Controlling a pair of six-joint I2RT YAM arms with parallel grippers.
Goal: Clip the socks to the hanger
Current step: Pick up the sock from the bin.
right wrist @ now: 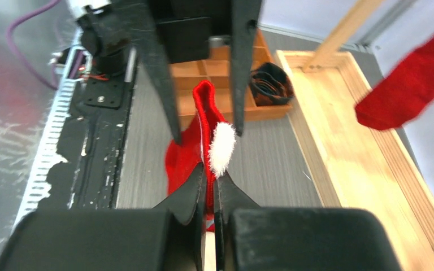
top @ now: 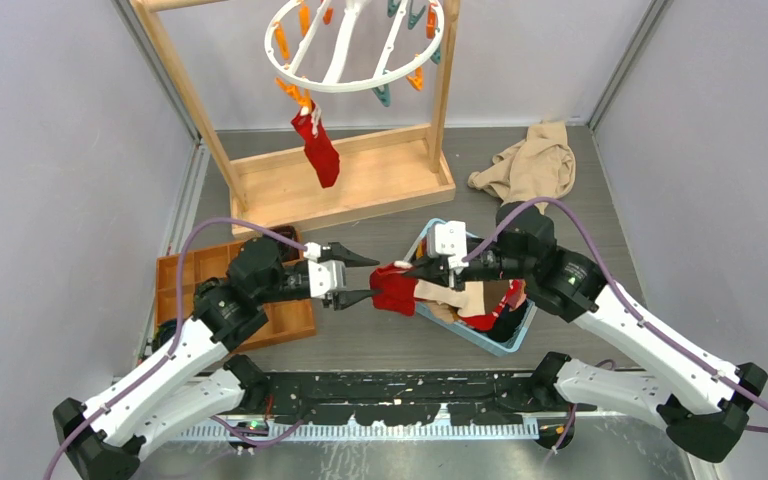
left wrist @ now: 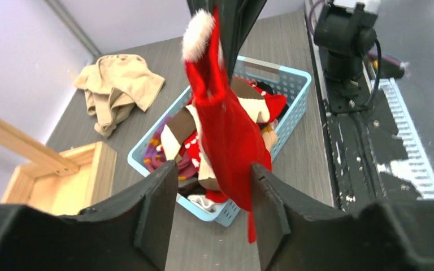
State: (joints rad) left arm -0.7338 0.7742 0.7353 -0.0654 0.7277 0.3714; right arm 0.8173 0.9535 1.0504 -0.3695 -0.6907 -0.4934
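Two grippers meet tip to tip above the table. The right gripper [top: 412,270] [right wrist: 213,175] has its jaws pinched together on the white fluffy cuff of a red sock [top: 395,292] [left wrist: 226,130] [right wrist: 186,158], which hangs from its tips. Facing it, the left gripper [top: 370,278] [left wrist: 213,169] has its jaws partly apart and straddles the sock without clamping it. Just below and behind the right gripper sits a blue basket [top: 472,338] [left wrist: 294,113] of more socks. Well beyond both grippers, the white ring hanger [top: 345,88] hangs on a wooden frame [top: 360,185], a second red sock [top: 320,150] clipped beneath it.
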